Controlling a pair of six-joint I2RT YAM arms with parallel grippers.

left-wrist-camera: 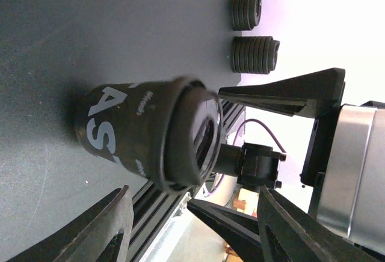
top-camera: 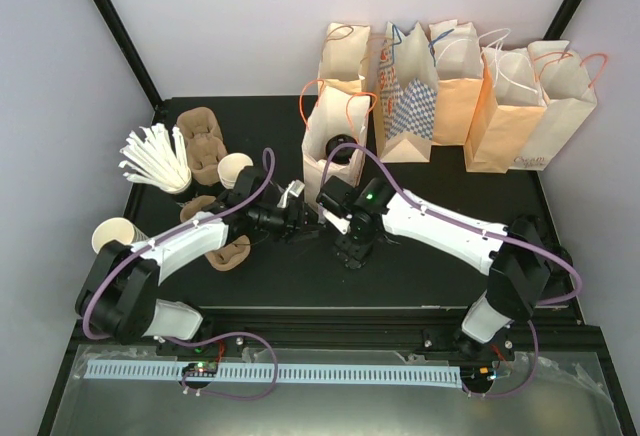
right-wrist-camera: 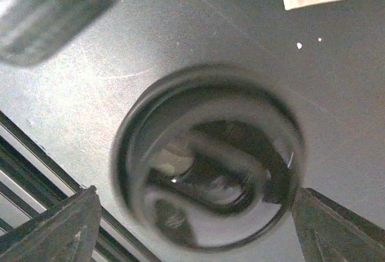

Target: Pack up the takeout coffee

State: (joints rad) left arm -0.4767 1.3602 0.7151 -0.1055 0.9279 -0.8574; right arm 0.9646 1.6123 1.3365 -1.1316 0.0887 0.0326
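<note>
White lettered paper cup (left-wrist-camera: 114,124), round black plastic lid (right-wrist-camera: 204,154) fitted, stands near tabletop (top-camera: 450,181) centre. Right fingers (right-wrist-camera: 54,226), released, straddle lid for probable top grasp; left fingers (left-wrist-camera: 90,232) released alongside.

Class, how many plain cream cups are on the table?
2: one cup right of the carrier stack, another at the near left edge. Others may be hidden.
</note>
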